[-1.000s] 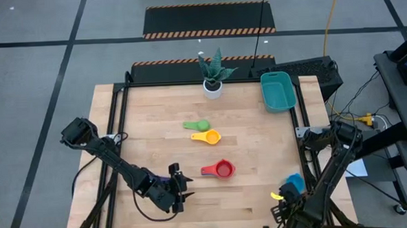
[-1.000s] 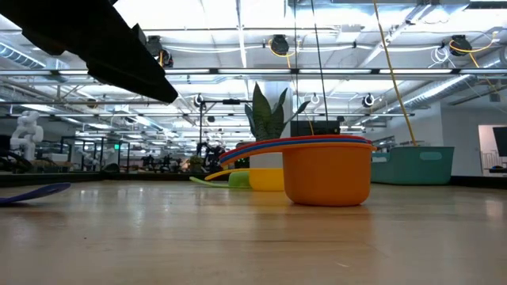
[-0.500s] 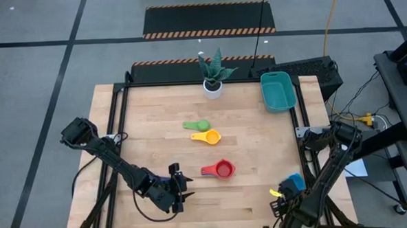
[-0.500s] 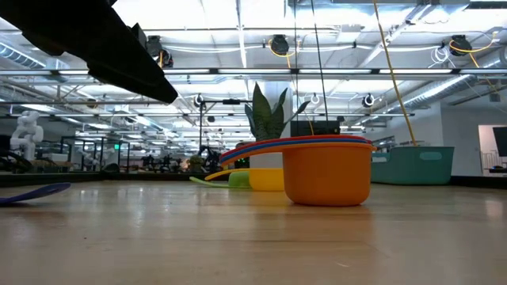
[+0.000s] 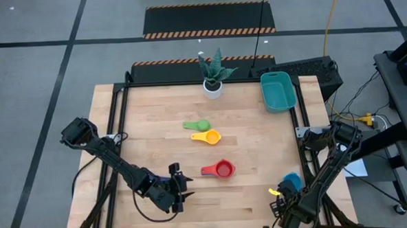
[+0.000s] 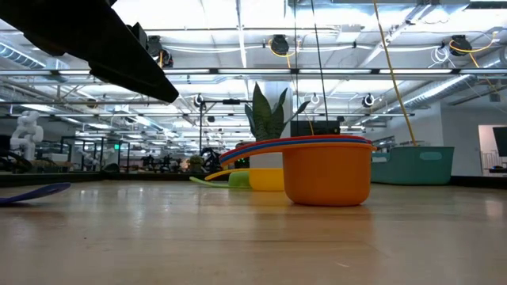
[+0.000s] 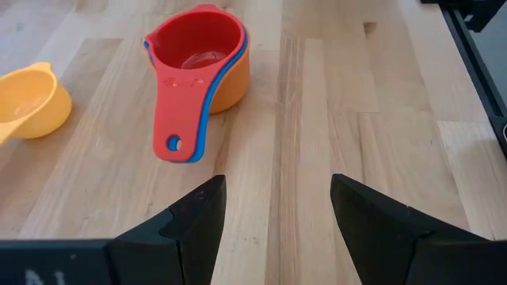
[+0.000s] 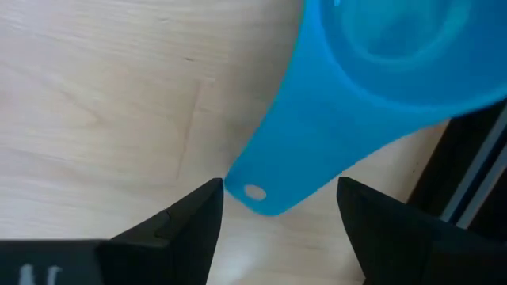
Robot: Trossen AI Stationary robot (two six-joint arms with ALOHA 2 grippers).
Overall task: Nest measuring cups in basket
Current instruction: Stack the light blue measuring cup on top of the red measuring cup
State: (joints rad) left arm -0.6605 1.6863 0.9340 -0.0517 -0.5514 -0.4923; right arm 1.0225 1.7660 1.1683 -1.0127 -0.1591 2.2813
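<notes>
Near the table's right front corner lies a light blue measuring cup [image 5: 291, 182], [image 8: 372, 71]. My right gripper [image 5: 284, 195], [image 8: 279, 187] points down over it, open, one finger on either side of the handle's holed end [image 8: 254, 192]; I see no touch. A red cup [image 7: 194, 43] sits nested in a blue and an orange one [image 5: 223, 169], [image 6: 326, 170] mid-table. A yellow cup [image 5: 208, 136] and a green cup [image 5: 197, 125] lie farther back. The teal basket [image 5: 278, 91] stands at the far right. My left gripper [image 5: 181, 187], [image 7: 277, 182] hovers open, to the left of the stack.
A white pot with a plant [image 5: 212, 78] stands at the far edge's middle. In the low view a dark blue flat piece [image 6: 32, 192] lies on the table at the picture's left. Bare wood stretches between the stack and the basket.
My right gripper has sunk a little toward the light blue cup near the right front corner. The cups have stayed where they were.
</notes>
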